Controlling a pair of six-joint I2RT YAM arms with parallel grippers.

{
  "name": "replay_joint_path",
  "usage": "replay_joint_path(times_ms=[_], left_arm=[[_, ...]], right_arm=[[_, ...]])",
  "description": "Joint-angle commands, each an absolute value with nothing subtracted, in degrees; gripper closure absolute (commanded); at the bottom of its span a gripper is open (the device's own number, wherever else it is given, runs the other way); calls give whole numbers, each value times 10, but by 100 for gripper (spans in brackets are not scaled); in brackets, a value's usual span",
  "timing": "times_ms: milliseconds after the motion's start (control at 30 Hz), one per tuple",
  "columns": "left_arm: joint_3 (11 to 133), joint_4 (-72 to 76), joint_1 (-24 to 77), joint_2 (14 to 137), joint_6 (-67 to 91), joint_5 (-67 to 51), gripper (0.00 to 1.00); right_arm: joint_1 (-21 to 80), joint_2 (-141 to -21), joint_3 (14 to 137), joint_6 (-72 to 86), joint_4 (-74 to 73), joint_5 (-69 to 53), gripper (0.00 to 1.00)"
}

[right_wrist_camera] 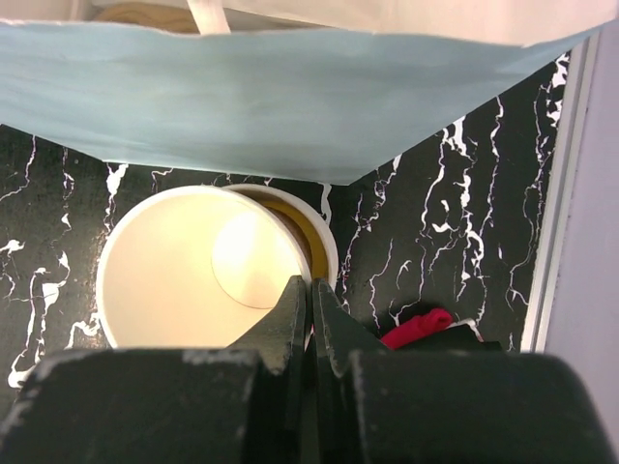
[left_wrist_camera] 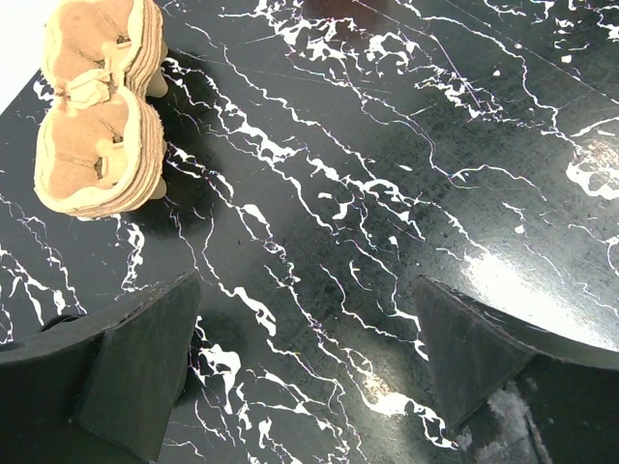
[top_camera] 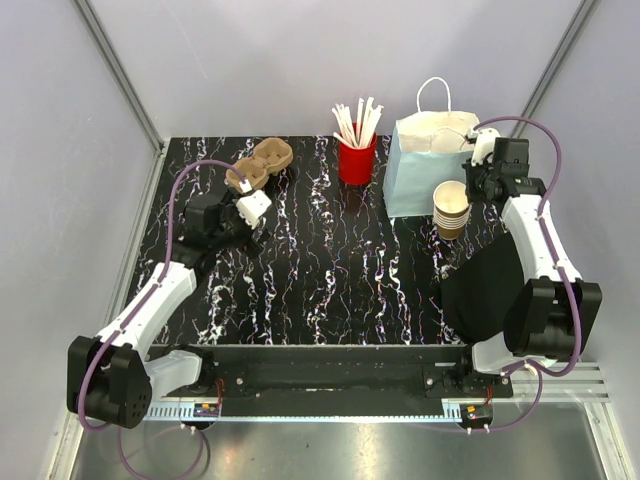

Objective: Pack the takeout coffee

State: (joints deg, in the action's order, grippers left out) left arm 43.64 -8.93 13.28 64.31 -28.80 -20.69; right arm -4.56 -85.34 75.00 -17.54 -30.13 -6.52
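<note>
Beside one blue bag (top_camera: 410, 175), one cup (right_wrist_camera: 184, 280) atop one stack (top_camera: 452, 224)

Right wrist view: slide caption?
Shut right gripper poised over the paper cups, blue bag just beyond.

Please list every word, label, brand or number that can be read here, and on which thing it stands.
None can be read. The pale blue paper bag, the stack of brown cups, the red cup and the cardboard cup carriers all show plain surfaces without print.
</note>
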Motion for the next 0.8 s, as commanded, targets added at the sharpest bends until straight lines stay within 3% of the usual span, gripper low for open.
replay_joint_path(times_ms=[0, 467, 767], left_arm=[[440, -62, 129, 648, -283, -223, 1], [440, -62, 128, 642, -279, -229, 1], [442, -62, 126, 642, -272, -228, 1]], right_arm=[[-47, -824, 802, -175, -316, -47, 100], [-47, -773, 845, -193, -386, -64, 100], [-33, -728, 903, -178, -471, -173, 100]])
